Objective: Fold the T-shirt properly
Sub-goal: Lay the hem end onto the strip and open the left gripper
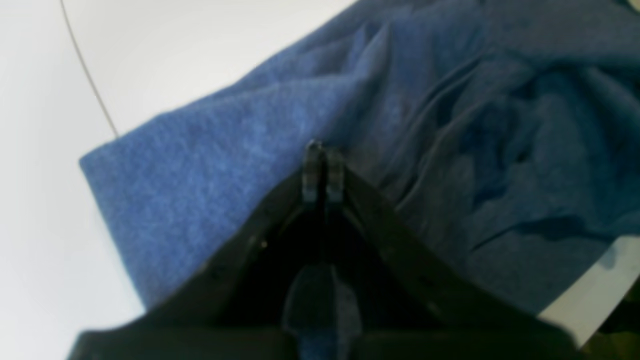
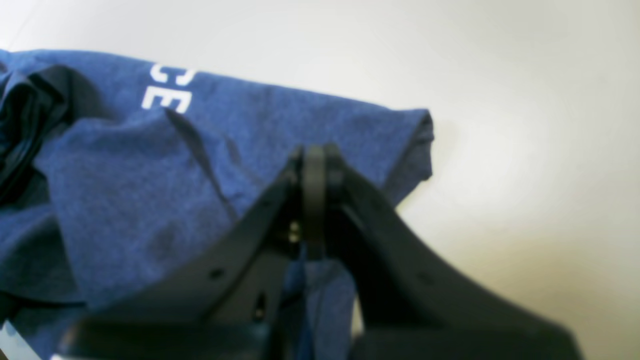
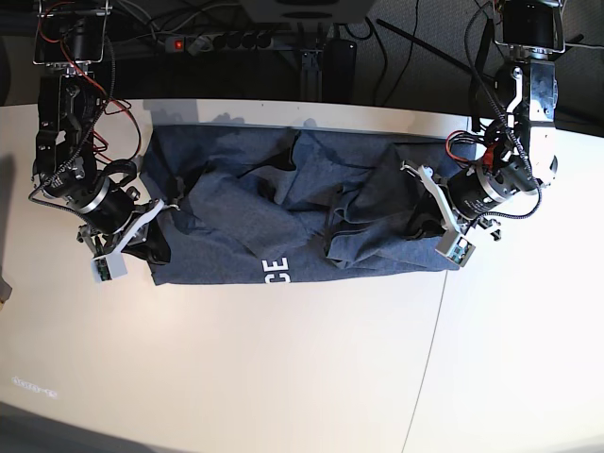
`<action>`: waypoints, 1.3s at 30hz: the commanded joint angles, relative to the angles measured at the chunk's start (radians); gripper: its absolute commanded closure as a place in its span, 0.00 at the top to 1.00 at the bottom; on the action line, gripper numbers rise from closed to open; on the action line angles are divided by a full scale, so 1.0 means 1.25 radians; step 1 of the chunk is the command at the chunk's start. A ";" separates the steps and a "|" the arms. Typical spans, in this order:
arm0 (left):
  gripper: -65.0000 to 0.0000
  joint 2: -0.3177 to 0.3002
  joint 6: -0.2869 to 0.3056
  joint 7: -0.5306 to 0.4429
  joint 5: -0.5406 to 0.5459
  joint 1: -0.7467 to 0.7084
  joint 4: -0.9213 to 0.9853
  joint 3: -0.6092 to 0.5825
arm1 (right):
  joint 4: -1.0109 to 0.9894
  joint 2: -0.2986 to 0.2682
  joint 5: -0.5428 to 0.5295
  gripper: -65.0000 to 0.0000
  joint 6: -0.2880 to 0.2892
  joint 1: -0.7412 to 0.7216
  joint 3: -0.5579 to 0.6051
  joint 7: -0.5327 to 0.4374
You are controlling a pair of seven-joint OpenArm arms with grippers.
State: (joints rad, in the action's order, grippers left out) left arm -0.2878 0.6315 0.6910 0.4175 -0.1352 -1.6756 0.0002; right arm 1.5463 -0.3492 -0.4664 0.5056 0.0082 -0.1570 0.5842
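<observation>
Base view, left to right: the right gripper, black with white brackets, sits at the left edge of the large heathered blue-grey cotton T-shirt, fingers pressed together and empty above the fabric there; in the right wrist view its black fingertips meet tight over the cloth near a folded corner at mid-frame, a strip of blue fabric showing between the finger bases. The T-shirt lies crumpled and stretched sideways across the upper middle of the white table, wrinkled heavily in its centre, with white block lettering reading "CE" at its lower edge. A thin dark seam line runs down the tabletop in the lower right. The left gripper, on the frame's right, is at the shirt's right edge, fingers likewise closed together above the fabric; the left wrist view shows the tips shut over bunched blue cloth. Black cables and a power strip run along the top edge.
</observation>
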 commanded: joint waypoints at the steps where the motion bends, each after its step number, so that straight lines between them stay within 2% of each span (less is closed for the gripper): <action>1: 0.00 -0.005 0.000 -0.011 0.009 0.007 -0.014 0.003 | 0.013 -0.011 -0.009 0.00 0.060 -0.011 -0.006 -0.021; 8: 0.00 -0.004 0.000 -0.014 0.009 -0.052 -0.014 -0.023 | 0.013 -0.011 -0.010 0.00 0.060 -0.011 -0.006 -0.026; 15: 0.00 0.002 -0.002 -0.015 0.046 -0.064 -0.016 -0.147 | 0.013 -0.011 -0.010 0.00 0.060 -0.011 -0.006 -0.033; 19: 0.00 0.066 -0.002 -0.014 0.045 -0.064 -0.020 -0.196 | 0.013 -0.011 -0.009 0.00 0.060 -0.011 -0.006 -0.034; 22: 0.00 0.121 0.001 -0.014 0.045 -0.062 -0.023 -0.205 | 0.013 -0.011 -0.009 0.00 0.060 -0.011 -0.006 -0.033; 24: 0.00 0.140 0.001 -0.011 0.045 -0.062 -0.038 -0.205 | 0.013 -0.011 -0.009 0.00 0.060 -0.011 -0.006 -0.033; 30: 0.00 0.127 0.001 0.026 0.022 -0.027 -0.110 -0.162 | 0.013 -0.011 0.020 0.00 0.060 -0.011 -0.006 -0.034; 34: 0.00 0.078 0.001 0.026 0.022 -0.018 -0.110 -0.100 | 0.009 -0.021 0.088 0.00 0.059 -0.011 -0.011 -0.033; 39: 0.00 0.016 0.001 0.025 0.026 -0.023 -0.110 -0.051 | -0.029 -0.031 0.087 0.00 0.052 -0.029 -0.070 -0.033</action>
State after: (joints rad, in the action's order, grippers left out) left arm -0.2657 0.6315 0.7429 0.4328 -0.1738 -1.7950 -0.0650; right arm 1.4971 -0.3710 -0.3500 0.5053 -0.0074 -0.2356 0.5655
